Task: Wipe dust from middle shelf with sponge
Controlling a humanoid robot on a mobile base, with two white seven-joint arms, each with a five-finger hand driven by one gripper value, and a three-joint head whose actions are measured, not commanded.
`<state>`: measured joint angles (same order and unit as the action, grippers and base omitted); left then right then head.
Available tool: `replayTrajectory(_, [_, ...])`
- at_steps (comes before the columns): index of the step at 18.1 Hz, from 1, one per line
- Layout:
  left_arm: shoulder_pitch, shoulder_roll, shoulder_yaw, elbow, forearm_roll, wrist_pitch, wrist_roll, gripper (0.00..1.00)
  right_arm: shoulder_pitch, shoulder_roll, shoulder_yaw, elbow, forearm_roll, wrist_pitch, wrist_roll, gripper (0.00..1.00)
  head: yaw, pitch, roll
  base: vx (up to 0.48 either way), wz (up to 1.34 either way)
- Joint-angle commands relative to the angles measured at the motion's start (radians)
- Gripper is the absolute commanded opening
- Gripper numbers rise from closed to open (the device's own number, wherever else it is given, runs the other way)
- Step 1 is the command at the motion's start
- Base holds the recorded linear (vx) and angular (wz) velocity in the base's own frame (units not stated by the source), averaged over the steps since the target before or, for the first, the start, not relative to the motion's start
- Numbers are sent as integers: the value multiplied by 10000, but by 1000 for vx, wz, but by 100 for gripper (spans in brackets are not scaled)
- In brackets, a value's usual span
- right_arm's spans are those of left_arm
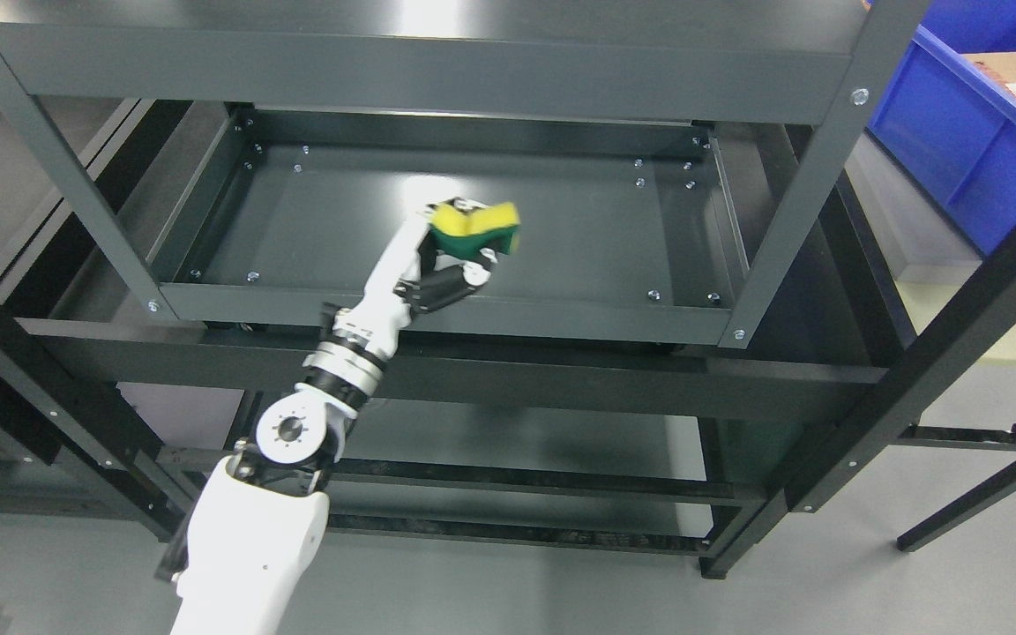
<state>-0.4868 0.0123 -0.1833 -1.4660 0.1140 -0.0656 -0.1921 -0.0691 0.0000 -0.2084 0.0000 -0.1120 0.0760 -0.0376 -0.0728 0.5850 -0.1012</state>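
My left arm rises from the bottom left and reaches into the dark grey metal rack. Its hand (pixel 455 251) is shut on a yellow and green sponge (pixel 477 226), squeezed between the fingers (pixel 446 284) and thumb. The sponge is over the middle of the middle shelf (pixel 578 229), near its front half; whether it touches the surface I cannot tell. The right arm does not show.
The top shelf (pixel 420 62) overhangs the working space, and angled uprights (pixel 803 181) frame it left and right. The shelf's front lip (pixel 561 317) lies under my wrist. A blue bin (pixel 958 132) with a cardboard box stands at the upper right.
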Motion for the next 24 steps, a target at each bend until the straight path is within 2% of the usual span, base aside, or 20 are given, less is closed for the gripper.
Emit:
replayTrajectory(1, [970, 51, 4040, -2659, 256, 74, 4, 1, 1, -175, -3, -174, 0, 7, 7, 100, 0, 0, 0, 0, 0])
replayTrajectory(12, [2366, 51, 4211, -2491, 593, -648, 50, 1, 1, -175, 13, -174, 0, 7, 7, 100, 0, 0, 0, 0, 0])
replayTrajectory(17, [2382, 51, 3614, -2429, 624, -724, 65, 2, 1, -175, -2, -174, 0, 7, 7, 100, 0, 0, 0, 0, 0])
replayTrajectory(24, [2382, 51, 3399, -2429, 624, -740, 50, 2, 1, -175, -3, -174, 0, 7, 7, 100, 0, 0, 0, 0, 0])
